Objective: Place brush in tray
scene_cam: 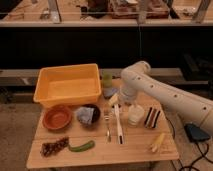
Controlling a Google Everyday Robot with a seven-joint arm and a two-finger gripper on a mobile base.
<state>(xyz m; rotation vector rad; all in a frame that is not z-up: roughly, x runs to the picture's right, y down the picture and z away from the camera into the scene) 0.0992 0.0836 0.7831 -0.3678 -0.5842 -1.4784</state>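
The brush (118, 122) is a cream-white stick with a pale bristle end toward the table's back. It lies flat on the wooden table, just right of the metal fork (107, 125). The tray (67, 85) is a deep yellow tub at the table's back left, with nothing showing inside. My gripper (115, 100) hangs from the white arm (150, 85), which reaches in from the right. It sits just over the far end of the brush, right of the tray's front right corner.
An orange-brown bowl (57, 117) and a dark bowl with grey contents (87, 115) stand in front of the tray. A green cup (107, 80), a white cup (135, 115), a striped dark object (152, 117), a yellow item (157, 142), a green vegetable (81, 146) and a bunch of dark grapes are spread about.
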